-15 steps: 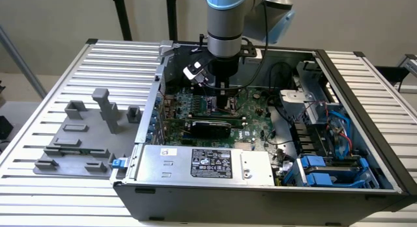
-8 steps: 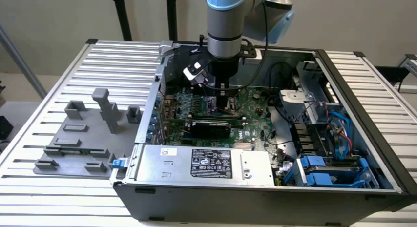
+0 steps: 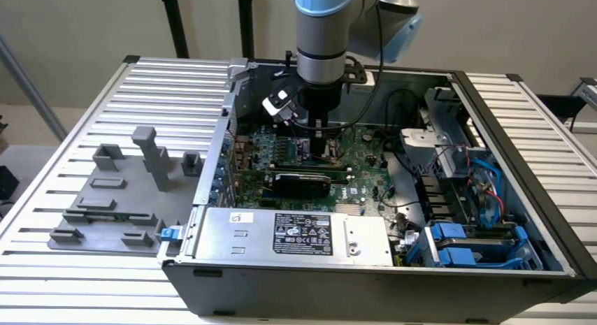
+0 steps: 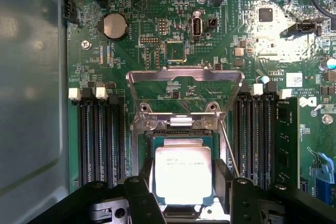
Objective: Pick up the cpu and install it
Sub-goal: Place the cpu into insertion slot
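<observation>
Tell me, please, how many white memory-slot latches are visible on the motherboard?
4. Latch and latch head the slot bank on the coin cell side of the CPU socket; latch and latch head the opposite bank. Others may be hidden.

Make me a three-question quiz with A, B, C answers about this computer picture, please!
1. Where is the cpu?
A) on a chair
B) between the two groups of memory slots
C) in a person's hand

2. What colour is the motherboard?
A) red
B) white
C) green

3. How is the metal socket cover?
A) flipped open
B) shut over the chip
C) painted blue

Answers:
1 B, the slots flank the chip on both sides.
2 C, the board is green all over.
3 A, the cover is lifted away from the chip, leaving its silver top bare.
</observation>
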`<move>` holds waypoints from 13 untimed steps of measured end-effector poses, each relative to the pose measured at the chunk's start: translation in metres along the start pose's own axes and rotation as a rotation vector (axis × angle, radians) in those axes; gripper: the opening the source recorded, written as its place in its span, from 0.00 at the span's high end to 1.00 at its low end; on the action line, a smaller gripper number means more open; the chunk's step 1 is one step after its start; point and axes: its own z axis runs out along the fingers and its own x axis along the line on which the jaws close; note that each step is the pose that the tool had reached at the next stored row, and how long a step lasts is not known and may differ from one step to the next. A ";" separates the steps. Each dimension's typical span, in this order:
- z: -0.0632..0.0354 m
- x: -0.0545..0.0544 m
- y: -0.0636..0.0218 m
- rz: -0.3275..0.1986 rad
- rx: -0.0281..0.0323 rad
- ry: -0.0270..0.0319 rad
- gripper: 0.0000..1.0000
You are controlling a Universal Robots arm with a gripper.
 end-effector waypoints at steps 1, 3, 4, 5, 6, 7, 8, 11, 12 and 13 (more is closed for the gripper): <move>0.0003 0.000 0.0000 0.000 -0.0004 0.0000 0.45; 0.0009 0.000 -0.0001 0.000 -0.0015 0.0000 0.45; 0.0012 0.000 -0.0001 0.000 -0.0020 0.0000 0.45; 0.0016 0.001 -0.0001 0.000 -0.0026 -0.0001 0.45; 0.0018 0.001 -0.0002 0.000 -0.0030 -0.0001 0.45; 0.0021 0.001 -0.0002 0.000 -0.0035 -0.0001 0.45; 0.0024 0.001 -0.0002 0.000 -0.0039 -0.0001 0.45; 0.0033 0.002 -0.0003 0.000 -0.0051 -0.0022 0.45; 0.0035 0.002 -0.0003 0.000 -0.0053 -0.0034 0.45; 0.0037 0.002 -0.0003 0.000 -0.0053 -0.0046 0.45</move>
